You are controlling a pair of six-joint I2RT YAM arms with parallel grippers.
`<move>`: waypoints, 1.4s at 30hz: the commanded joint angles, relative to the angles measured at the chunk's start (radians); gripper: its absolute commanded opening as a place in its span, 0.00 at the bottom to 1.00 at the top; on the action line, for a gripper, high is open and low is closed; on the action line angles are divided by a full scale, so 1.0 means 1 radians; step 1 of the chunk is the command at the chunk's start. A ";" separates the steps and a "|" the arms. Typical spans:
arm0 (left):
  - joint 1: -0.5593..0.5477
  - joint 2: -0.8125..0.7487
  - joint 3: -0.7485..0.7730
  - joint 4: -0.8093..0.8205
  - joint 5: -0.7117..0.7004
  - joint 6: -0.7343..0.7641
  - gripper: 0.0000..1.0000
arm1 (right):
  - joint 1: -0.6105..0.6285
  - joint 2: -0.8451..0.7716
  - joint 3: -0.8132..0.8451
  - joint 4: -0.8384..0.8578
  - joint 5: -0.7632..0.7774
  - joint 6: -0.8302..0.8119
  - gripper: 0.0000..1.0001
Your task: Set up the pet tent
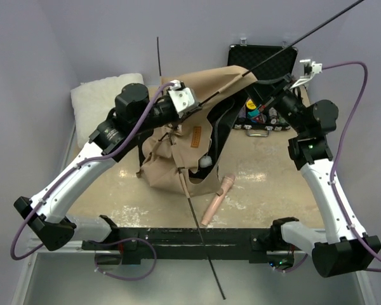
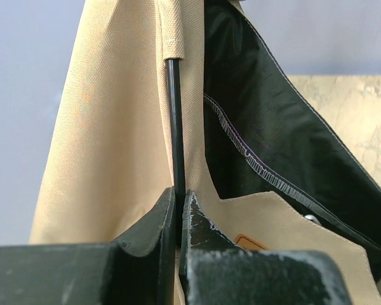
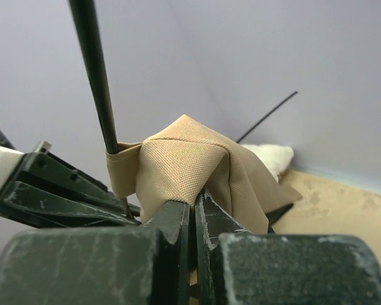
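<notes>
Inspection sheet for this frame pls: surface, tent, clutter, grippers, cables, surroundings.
surface: worn tan tabletop, scuffed pale patches.
job's things: pet tent part-raised mid-table; one long pole juts up-right, another pole runs past the near edge.
clutter: white pillow far left; open black case far right; pinkish tube beside the tent.
grippers: left gripper shut on a sleeved pole; right gripper shut on tent fabric.
cables: purple cables along both arms, slack loops.
surroundings: plain lilac walls; nothing else seen.
</notes>
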 commanded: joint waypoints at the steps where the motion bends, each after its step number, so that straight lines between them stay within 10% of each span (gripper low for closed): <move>1: 0.020 -0.041 0.036 0.021 0.018 -0.007 0.00 | -0.031 -0.028 0.190 0.203 0.053 0.059 0.00; 11: 0.011 0.065 0.252 0.145 0.153 -0.053 0.00 | -0.031 0.024 0.436 0.186 0.062 0.055 0.00; 31: -0.124 0.327 0.122 0.959 0.388 -0.486 0.00 | -0.031 -0.121 0.580 -0.119 0.485 -0.320 0.00; 42: -0.160 0.425 0.141 0.998 0.384 -0.614 0.08 | -0.031 -0.169 0.600 -0.214 0.606 -0.474 0.00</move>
